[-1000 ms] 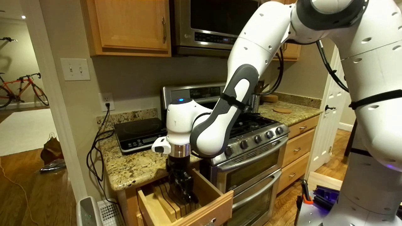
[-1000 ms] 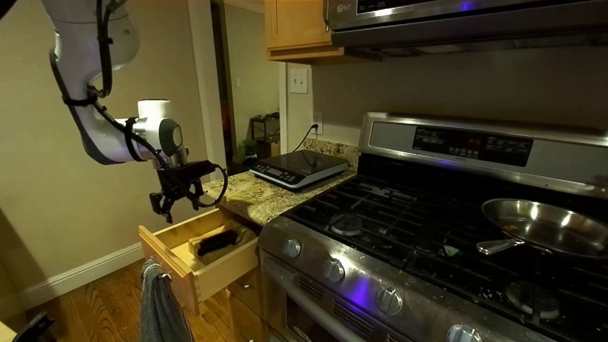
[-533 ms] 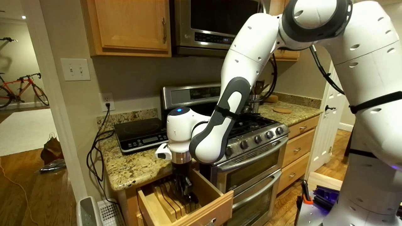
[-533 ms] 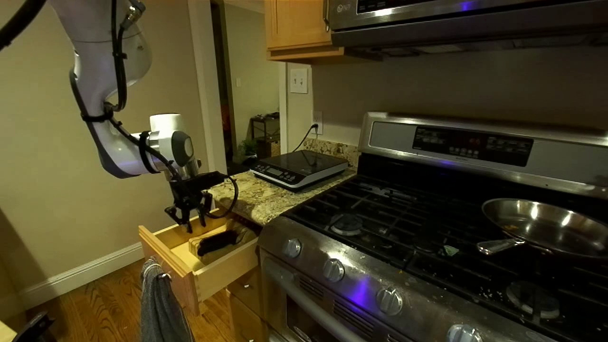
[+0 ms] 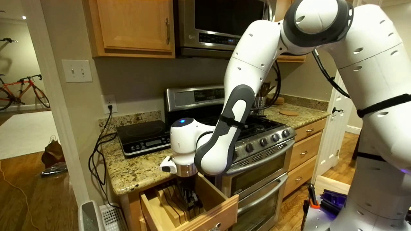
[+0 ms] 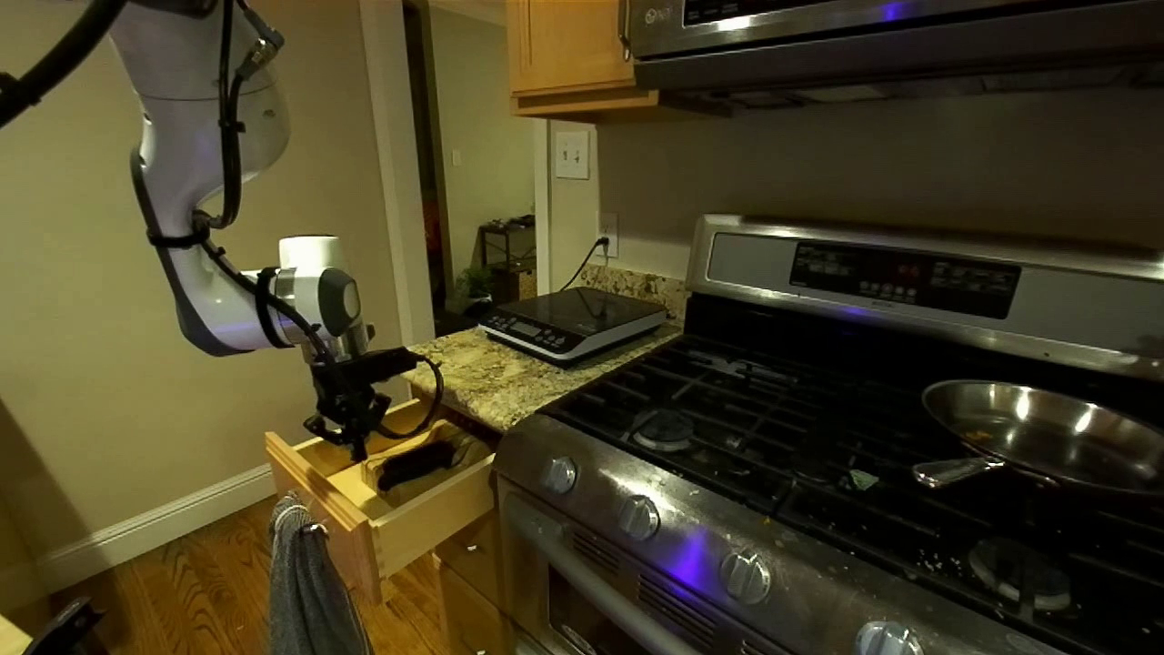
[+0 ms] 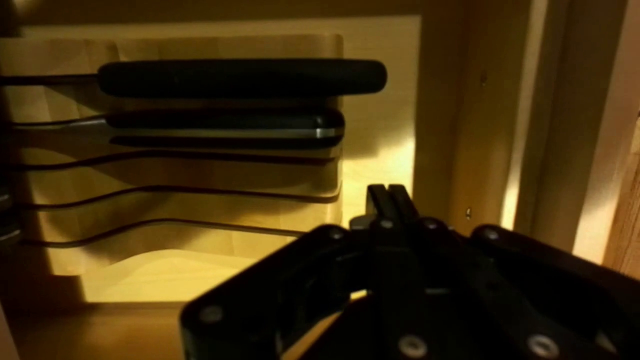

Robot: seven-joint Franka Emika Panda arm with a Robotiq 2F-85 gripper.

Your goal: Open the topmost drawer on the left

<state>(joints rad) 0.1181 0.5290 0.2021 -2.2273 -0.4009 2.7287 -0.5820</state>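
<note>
The drawer (image 6: 436,526) stands pulled out, its light oak front (image 5: 218,213) away from the cabinet in both exterior views. Inside lies a wooden knife block (image 7: 280,177), with black knife handles (image 7: 240,78) along one side. My gripper (image 7: 387,189) points down into the drawer, and its two fingertips are together with nothing between them. From the wrist, the tips appear over the bare drawer floor (image 7: 385,120), between the block's end and the drawer's front wall (image 7: 480,135). Whether they touch anything, I cannot tell.
A grey towel (image 6: 314,582) hangs from the drawer front. Beside the drawer is the steel oven (image 5: 257,173). Above and behind it, the granite counter (image 5: 141,173) carries a black portable cooktop (image 5: 144,136). A frying pan (image 6: 1046,446) rests on the stove.
My arm has come down, bringing the gripper from above the drawer lower into it. The jaws went from open to shut. The drawer stays where it was.
</note>
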